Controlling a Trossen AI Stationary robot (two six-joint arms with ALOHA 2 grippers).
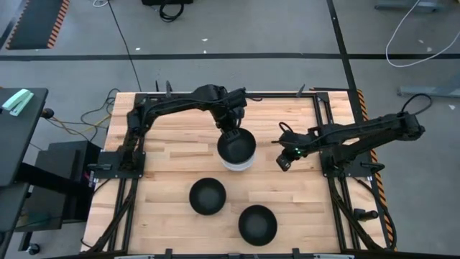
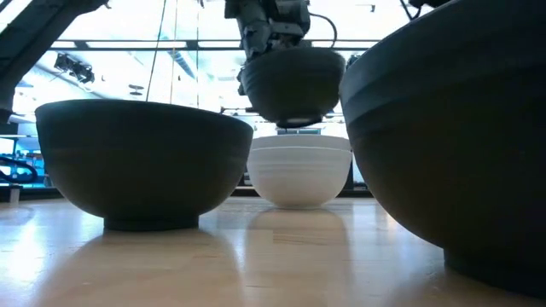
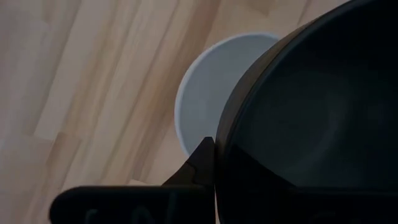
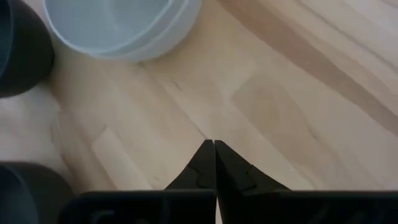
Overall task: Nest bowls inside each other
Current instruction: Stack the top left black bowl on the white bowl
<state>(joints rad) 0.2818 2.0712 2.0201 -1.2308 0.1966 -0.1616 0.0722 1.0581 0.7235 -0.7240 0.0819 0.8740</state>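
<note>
My left gripper [image 1: 231, 131] holds a glossy black bowl [image 1: 236, 147] in the air, directly over the white bowls [image 1: 238, 165]. The low view shows the black bowl [image 2: 294, 85] hanging clear above the white stack [image 2: 299, 175], which rests on its base on the table. In the right wrist view the white bowls [image 4: 118, 25] show a double rim, one nested in the other. Two more black bowls [image 1: 208, 196] [image 1: 257, 224] stand on their bases nearer the table's near edge. My right gripper [image 1: 285, 160] waits shut, just right of the white bowls. My left gripper holds the black bowl by its rim [image 3: 224, 146] on the bowl's far side, coming from above. One finger [image 3: 200, 165] lies outside the wall. The other is lost in the dark inside of the bowl. The bowl is lifted clear and sits roughly level, mouth up.
Bare wooden table top [image 1: 172, 144] lies to the left of the white bowls and along the far edge. The two black bowls on the near side loom large in the low view [image 2: 136, 162] [image 2: 452, 136]. The right arm stretches in from the table's right edge.
</note>
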